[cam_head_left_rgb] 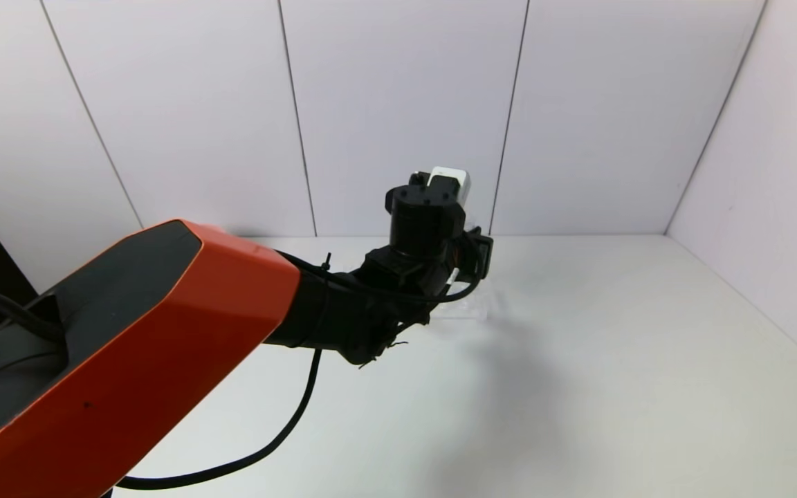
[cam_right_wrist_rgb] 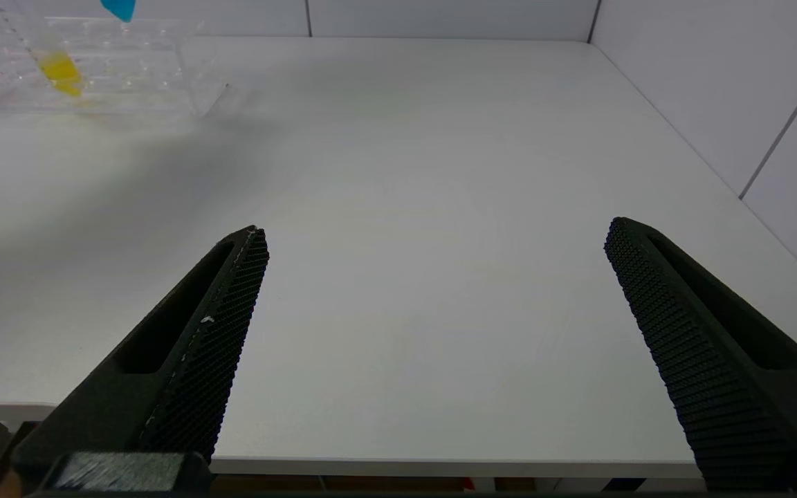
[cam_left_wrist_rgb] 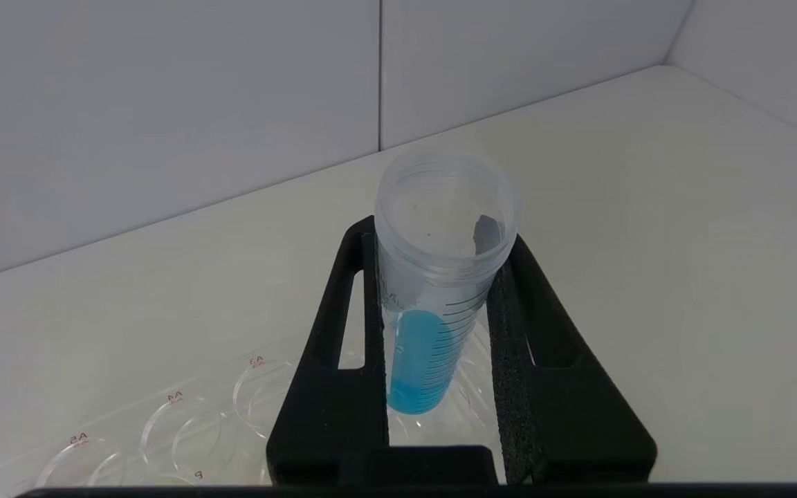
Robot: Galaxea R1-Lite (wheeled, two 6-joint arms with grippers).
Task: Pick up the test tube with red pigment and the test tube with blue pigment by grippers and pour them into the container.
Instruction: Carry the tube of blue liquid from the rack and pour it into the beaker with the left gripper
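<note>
Left gripper (cam_left_wrist_rgb: 440, 304) is clamped on the test tube with blue pigment (cam_left_wrist_rgb: 433, 325), one finger (cam_left_wrist_rgb: 343, 332) on each side of the barrel below the open rim; tube roughly upright, lifted clear above the clear plastic rack (cam_left_wrist_rgb: 184, 415); blue liquid sits in the lower part, mouth uncapped. From the head view the left arm (cam_head_left_rgb: 163, 332) reaches out over the white table (cam_head_left_rgb: 613, 360) and hides tube and rack almost wholly; only a sliver of rack (cam_head_left_rgb: 471, 304) peeks out beside the wrist. Right gripper (cam_right_wrist_rgb: 433, 332) hangs low near the table's near edge, jaws spread wide, nothing between them; parked by the look of it. Right wrist view also catches the rack (cam_right_wrist_rgb: 94, 69) well off, with a tube of yellow liquid (cam_right_wrist_rgb: 59, 72) in it and the blue tip (cam_right_wrist_rgb: 118, 8) hanging above.

Red tube: not visible anywhere; container: not visible either, so the pour target can't be placed from here.

Risks, my read: grip is on a smooth round barrel, so the tube could slip or rotate in the pads if the arm swings fast; open mouth means any early tilt spills blue onto the table; the arm blocks the head camera, so lining the mouth up over the container would be near blind; a low travel could clip the rack or the yellow tube.
</note>
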